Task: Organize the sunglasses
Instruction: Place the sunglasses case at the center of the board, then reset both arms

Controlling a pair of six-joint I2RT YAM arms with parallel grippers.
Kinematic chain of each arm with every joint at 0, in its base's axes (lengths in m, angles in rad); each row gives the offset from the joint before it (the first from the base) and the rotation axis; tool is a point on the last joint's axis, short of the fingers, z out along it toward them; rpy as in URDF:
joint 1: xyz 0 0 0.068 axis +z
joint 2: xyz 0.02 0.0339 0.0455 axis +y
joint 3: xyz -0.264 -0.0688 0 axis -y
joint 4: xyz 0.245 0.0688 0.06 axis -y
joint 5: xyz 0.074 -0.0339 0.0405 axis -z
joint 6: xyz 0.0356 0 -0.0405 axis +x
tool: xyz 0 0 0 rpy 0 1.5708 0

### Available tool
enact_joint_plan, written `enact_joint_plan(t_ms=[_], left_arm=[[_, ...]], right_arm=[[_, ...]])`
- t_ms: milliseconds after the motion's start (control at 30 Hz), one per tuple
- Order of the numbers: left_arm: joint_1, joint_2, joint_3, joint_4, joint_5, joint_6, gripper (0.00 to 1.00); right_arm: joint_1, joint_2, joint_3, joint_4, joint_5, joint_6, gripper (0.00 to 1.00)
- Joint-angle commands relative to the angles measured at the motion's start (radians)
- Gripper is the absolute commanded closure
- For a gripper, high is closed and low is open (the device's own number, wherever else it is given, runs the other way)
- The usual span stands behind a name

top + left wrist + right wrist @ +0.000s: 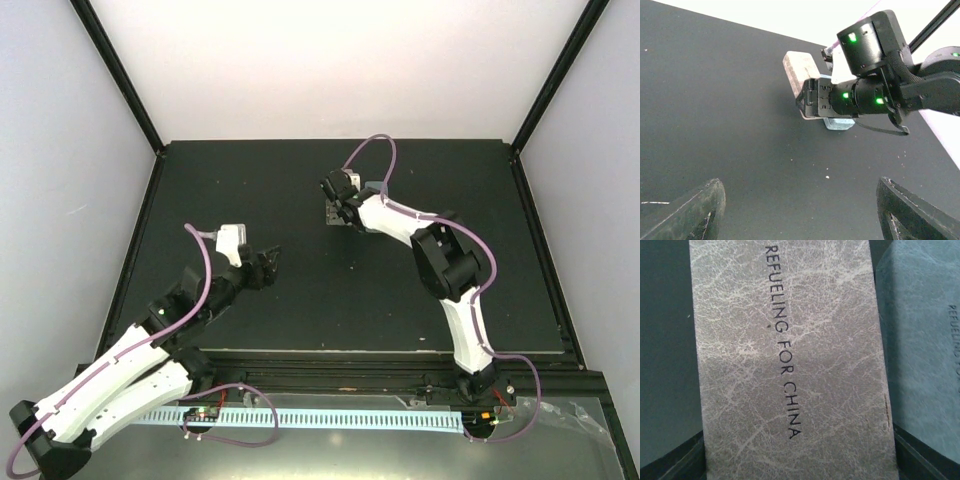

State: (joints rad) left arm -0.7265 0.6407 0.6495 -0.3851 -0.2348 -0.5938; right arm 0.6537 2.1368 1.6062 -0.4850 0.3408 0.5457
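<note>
No sunglasses show in any view. My right gripper point(335, 212) is at the mat's far middle, shut on a beige case point(790, 365) printed "REFUELING FOR CHINA"; its fingers point(920, 457) press both long sides. The left wrist view shows that case point(797, 67) sticking out past the right gripper point(807, 97). A blue-grey case point(925, 340) lies right beside it, and it shows under the arm point(837, 124). My left gripper point(272, 262) hangs open over bare mat, nothing between its fingers point(695, 210).
The black mat point(300, 310) covers the table inside a black frame, with white walls on three sides. The right arm's elbow point(450, 260) rises over the mat's right half. A light-blue slotted strip point(330, 418) runs along the near edge.
</note>
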Motion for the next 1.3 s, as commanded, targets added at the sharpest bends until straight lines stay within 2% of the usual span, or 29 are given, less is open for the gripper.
enact_joint_plan(t_ms=[0, 333, 467, 600, 700, 767, 933, 1133, 1267], left_arm=[[0.008, -0.008, -0.007, -0.028, -0.016, 0.0, 0.17], [0.007, 0.0, -0.007, -0.029, -0.009, -0.008, 0.17], [0.007, 0.005, -0.002, -0.028, -0.002, -0.001, 0.16], [0.007, 0.001, 0.004, -0.037, 0.004, 0.016, 0.13], [0.008, -0.012, 0.014, -0.049, 0.012, 0.036, 0.08], [0.008, -0.025, 0.02, -0.057, 0.018, 0.052, 0.01], [0.008, -0.056, 0.058, -0.107, 0.019, 0.09, 0.01], [0.007, -0.132, 0.103, -0.175, -0.004, 0.125, 0.01], [0.007, -0.22, 0.125, -0.196, -0.015, 0.135, 0.01]], right_arm=[[-0.003, 0.075, 0.123, -0.076, 0.045, 0.03, 0.35], [-0.004, 0.089, 0.078, -0.083, -0.011, 0.106, 0.32], [-0.003, 0.078, 0.058, -0.063, -0.061, 0.089, 0.17], [-0.003, -0.018, -0.024, 0.015, -0.104, 0.065, 0.05], [-0.005, -0.113, -0.095, 0.053, -0.111, 0.045, 0.02], [-0.008, -0.19, -0.156, 0.075, -0.106, 0.036, 0.01], [-0.009, -0.452, -0.396, 0.127, -0.069, 0.021, 0.01], [-0.009, -0.933, -0.705, 0.088, 0.005, 0.003, 0.0], [-0.008, -1.237, -0.793, -0.015, 0.045, 0.003, 0.0]])
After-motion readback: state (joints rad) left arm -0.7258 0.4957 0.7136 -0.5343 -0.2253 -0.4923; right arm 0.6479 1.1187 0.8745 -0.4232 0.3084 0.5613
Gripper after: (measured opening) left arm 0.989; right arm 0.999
